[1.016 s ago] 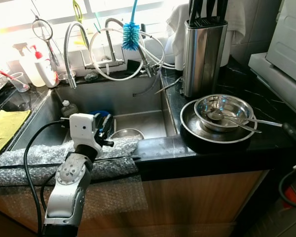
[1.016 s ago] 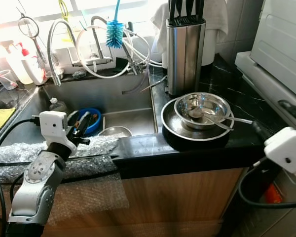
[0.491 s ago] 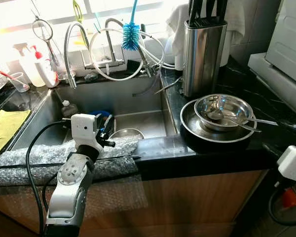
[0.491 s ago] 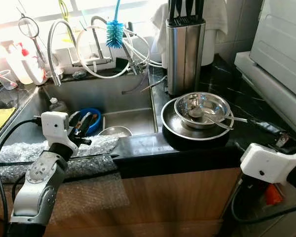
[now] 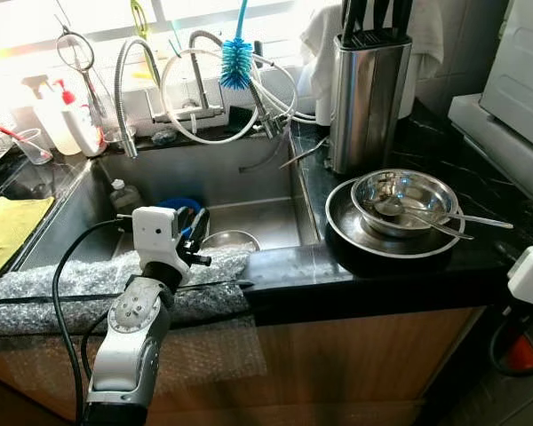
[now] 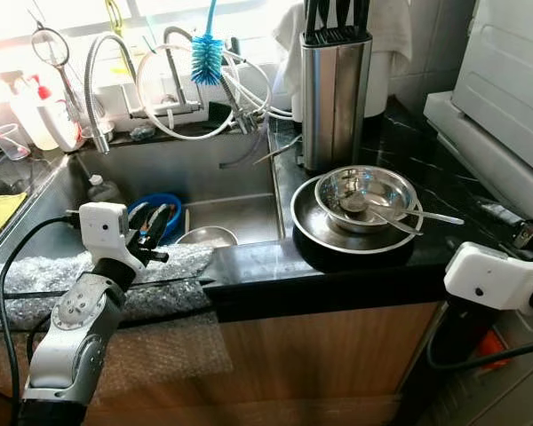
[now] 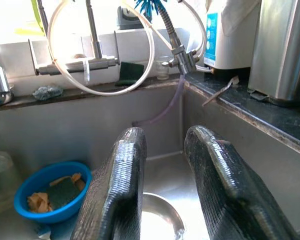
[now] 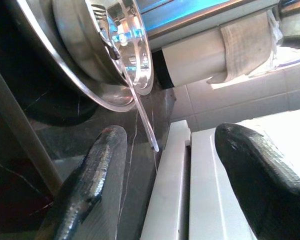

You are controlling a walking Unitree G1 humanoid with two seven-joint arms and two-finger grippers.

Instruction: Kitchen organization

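Note:
A steel bowl with a long spoon in it sits inside a steel pan on the dark counter, right of the sink. My left gripper hangs over the sink's front edge, open, with nothing between its fingers. Below it lie a small steel bowl and a blue bowl holding a sponge and scraps. My right gripper is open beside the counter's right end, level with the pan, and the spoon handle points toward it. Its white wrist shows low at the right.
A steel knife block stands behind the pan. Bubble wrap pads the sink's front edge. Taps, hoses and a blue bottle brush crowd the back ledge. A white appliance stands at the far right, a yellow cloth at the left.
My right arm has shifted at the counter's right end, its gripper coming down slightly from half a second ago. The left gripper has edged a little right over the sink.

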